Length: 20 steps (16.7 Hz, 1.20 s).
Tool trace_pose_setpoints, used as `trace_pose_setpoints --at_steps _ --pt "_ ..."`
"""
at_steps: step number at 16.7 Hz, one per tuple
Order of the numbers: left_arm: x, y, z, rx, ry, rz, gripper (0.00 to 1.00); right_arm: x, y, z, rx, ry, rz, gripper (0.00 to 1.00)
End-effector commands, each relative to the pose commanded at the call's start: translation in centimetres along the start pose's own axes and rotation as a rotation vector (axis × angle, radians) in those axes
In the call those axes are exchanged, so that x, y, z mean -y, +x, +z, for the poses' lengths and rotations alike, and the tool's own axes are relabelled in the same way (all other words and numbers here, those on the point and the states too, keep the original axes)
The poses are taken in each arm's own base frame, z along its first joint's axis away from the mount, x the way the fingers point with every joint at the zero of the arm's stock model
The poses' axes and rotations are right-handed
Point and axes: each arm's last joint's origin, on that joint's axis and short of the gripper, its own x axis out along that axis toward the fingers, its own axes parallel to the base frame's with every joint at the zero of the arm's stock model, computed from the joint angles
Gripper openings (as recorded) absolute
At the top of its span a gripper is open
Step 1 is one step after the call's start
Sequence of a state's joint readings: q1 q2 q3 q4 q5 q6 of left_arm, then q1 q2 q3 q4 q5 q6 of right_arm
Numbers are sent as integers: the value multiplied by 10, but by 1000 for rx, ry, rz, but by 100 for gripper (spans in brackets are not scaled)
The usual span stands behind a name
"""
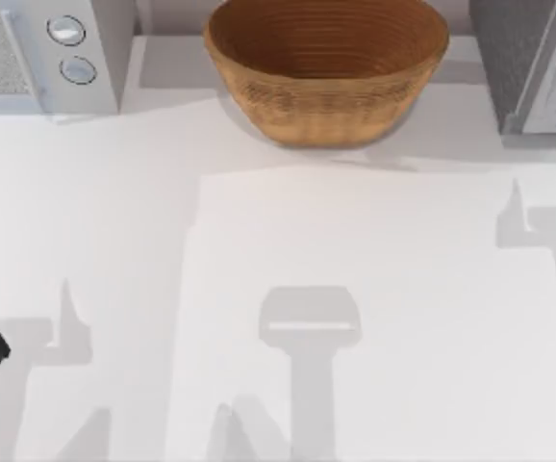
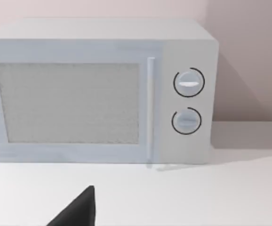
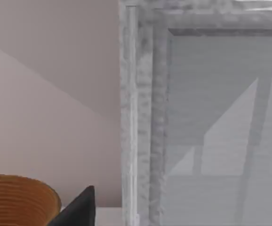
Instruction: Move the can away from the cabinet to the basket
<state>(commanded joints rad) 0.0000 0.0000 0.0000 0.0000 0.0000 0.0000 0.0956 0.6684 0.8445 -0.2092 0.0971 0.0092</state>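
The large round tan-brown woven wicker basket [image 1: 326,72] stood upright at the far middle of the table, ribbed rings showing inside its open bowl. The big dark grey speckled cabinet [image 1: 514,58] with its paler white-framed door panel stood at the far right, near the basket but apart.
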Motion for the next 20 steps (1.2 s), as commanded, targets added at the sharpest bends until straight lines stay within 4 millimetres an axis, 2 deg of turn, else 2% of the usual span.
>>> trace_pose_setpoints --at_steps 3,5,9,13,20 --pt "0 0 0 0 0 0 100 -8 30 60 5 -1 -1 100" --pt "0 0 0 0 0 0 100 -15 50 93 13 -1 -1 100" --pt "0 0 0 0 0 0 100 -27 85 136 30 2 -1 100" --pt "0 0 0 0 0 0 100 -34 103 150 32 3 -2 100" --pt "0 0 0 0 0 0 100 -32 107 151 38 4 -7 100"
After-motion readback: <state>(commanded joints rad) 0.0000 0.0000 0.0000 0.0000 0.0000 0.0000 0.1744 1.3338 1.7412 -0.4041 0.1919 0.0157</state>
